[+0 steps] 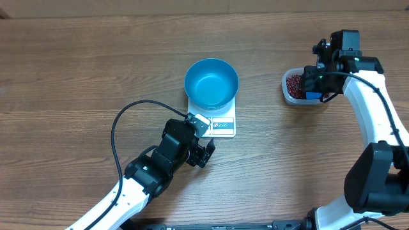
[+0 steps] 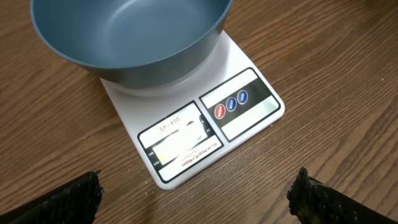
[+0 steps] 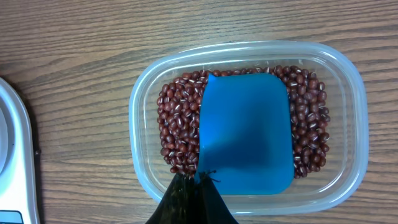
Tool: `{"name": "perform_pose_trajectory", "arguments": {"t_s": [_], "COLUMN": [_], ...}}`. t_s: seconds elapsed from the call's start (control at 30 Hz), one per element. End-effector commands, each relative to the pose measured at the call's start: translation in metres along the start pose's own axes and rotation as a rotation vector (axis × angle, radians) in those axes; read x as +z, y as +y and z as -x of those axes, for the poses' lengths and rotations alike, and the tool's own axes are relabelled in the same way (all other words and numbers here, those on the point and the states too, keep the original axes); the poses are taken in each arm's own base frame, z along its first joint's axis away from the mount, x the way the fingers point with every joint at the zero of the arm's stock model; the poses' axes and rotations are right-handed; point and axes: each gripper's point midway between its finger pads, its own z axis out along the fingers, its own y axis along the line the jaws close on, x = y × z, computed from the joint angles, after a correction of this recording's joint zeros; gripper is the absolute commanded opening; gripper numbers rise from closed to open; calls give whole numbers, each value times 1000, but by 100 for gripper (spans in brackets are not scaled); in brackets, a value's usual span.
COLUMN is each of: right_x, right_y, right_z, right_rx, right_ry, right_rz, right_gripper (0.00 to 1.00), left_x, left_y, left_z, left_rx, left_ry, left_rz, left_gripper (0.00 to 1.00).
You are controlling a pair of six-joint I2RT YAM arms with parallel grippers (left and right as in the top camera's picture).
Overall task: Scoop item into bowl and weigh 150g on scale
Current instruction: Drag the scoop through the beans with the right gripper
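The bowl (image 1: 211, 83) is set on the scale (image 1: 222, 126) at the middle of the overhead frame, and it is empty, so I count the weighing as not yet begun. The beans (image 3: 177, 118) all lie in the clear tub (image 3: 354, 93) at the upper right, well apart from the scale. My right fingers (image 3: 186, 202) are clenched on the blue scoop (image 3: 245, 130), which lies over the beans with no load that I can see. My left fingers (image 2: 68, 199) are spread wide, grasping nothing, just below the scale's display edge. By my judgement everything is left: fill, carry, tip, repeat. The display is too blurred to read.
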Motion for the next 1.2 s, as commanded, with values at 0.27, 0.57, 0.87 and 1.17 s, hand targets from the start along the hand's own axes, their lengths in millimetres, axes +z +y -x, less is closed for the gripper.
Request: {"name": "perform_pose_trajectory", "arguments": {"t_s": [0.27,0.57,0.87,1.17], "right_x": [4,3,-6,4], "right_y": [9,5,-16,-15], "right_z": [-6,-5,-4,-15], "right_rx": [13,36,142,157], "right_ry": [31,23,10,56], "right_rz": [58,84,193,211], "right_gripper": [4,4,4,4], "left_x": [1,1,1,1], "left_y": [2,2,2,2], "left_z": [-3,-3,-3,-2], "left_rx": [-8,-8,-8,-8], "left_ry": [5,5,5,4], "left_rz": [13,13,13,13], "left_gripper": [100,100,100,100]}}
